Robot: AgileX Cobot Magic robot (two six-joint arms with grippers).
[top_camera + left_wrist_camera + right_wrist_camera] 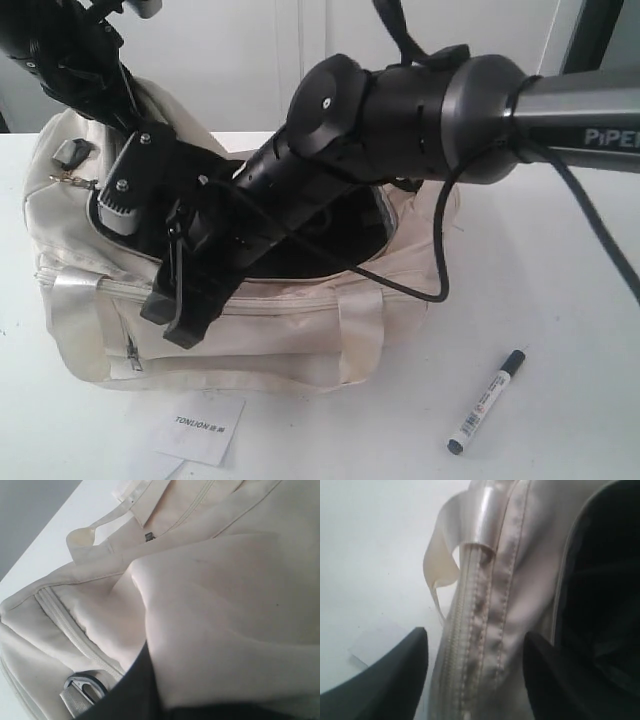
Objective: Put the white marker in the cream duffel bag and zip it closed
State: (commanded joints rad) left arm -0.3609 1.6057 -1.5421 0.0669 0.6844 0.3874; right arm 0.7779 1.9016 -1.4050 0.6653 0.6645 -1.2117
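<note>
Nearest to the camera is the right arm (420,100), a thick black limb which comes in from 3 o'clock in the exterior view and reaches across the cream duffel bag (300,335) toward 8 o'clock. The right jaws hang over the front edge of the bag, on its 8 o'clock side. In the right wrist view they stand wide apart. Between the two dark fingers (385,685) runs a cream band of the bag (520,555) with a zipper line (467,650), and I cannot tell if they touch the fabric. The top of the bag is open and the dark lining (350,215) shows inside.

The left arm (70,50) comes down from 11 o'clock to the end of the bag at 9 o'clock. The left wrist view is filled by folded cream fabric (225,605) with a dark shape partly under it, so I cannot tell how the left jaws stand or if they hold something.

The white marker (487,402) is outside the bag. It lies on the white surface (570,330) at about 4 o'clock from the bag, well apart from both jaws, with its black cap pointing to 1 o'clock. A white paper tag (205,428) printed "TONLION" lies on the surface at 6 o'clock, just beside the front of the bag.
</note>
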